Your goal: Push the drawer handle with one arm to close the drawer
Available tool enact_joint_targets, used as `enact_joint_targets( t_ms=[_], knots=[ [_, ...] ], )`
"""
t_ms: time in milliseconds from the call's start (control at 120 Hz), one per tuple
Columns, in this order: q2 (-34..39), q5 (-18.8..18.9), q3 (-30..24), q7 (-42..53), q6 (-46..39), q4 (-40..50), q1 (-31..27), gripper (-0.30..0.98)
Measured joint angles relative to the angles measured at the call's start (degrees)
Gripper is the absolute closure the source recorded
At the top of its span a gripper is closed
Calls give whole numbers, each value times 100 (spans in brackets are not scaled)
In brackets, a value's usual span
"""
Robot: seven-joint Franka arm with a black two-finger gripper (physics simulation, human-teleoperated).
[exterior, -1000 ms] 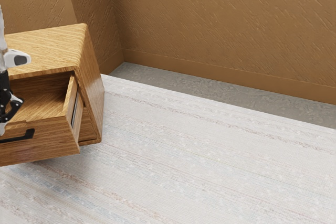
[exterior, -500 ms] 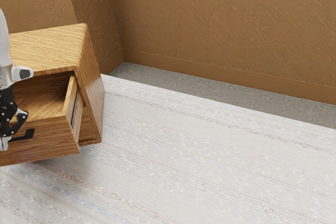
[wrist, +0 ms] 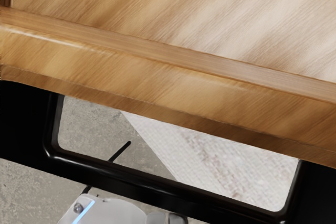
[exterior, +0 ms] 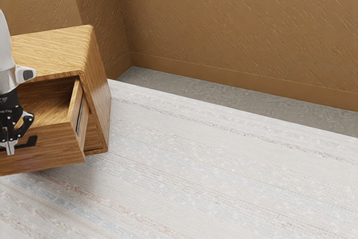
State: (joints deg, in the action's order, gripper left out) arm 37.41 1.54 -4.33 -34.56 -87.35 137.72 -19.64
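Note:
In the exterior view my gripper (exterior: 10, 148) points down at the left edge, its fingertips together with nothing between them. They overlap the black handle (exterior: 27, 143) on the front of the pulled-out top drawer (exterior: 53, 144); whether they touch it cannot be told. Part of the handle's bar is hidden behind them. The wooden cabinet (exterior: 98, 102) stands behind the drawer. From the wrist view, the black handle (wrist: 157, 178) spans the lower part as a broad bar, joined at its ends to the drawer's front panel (wrist: 173, 90), with the drawer's inside (wrist: 210, 14) beyond.
Pale striped carpet (exterior: 224, 177) spreads beside the cabinet, with a grey floor strip (exterior: 235, 102) along the brown wall (exterior: 240, 26). A grey object with a blue stripe (wrist: 107, 211) lies beyond the handle, away from the drawer.
My gripper has come down and toward the exterior view's right, over the handle, with a small rise of its tips in the latest half second. The drawer's position looks unchanged.

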Motion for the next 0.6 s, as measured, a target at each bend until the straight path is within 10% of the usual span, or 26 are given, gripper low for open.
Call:
enact_joint_targets(
  t_ms=[600],
  knots=[
    [-314, 394, 188, -408, -847, -110, 19, 79]
  ],
)
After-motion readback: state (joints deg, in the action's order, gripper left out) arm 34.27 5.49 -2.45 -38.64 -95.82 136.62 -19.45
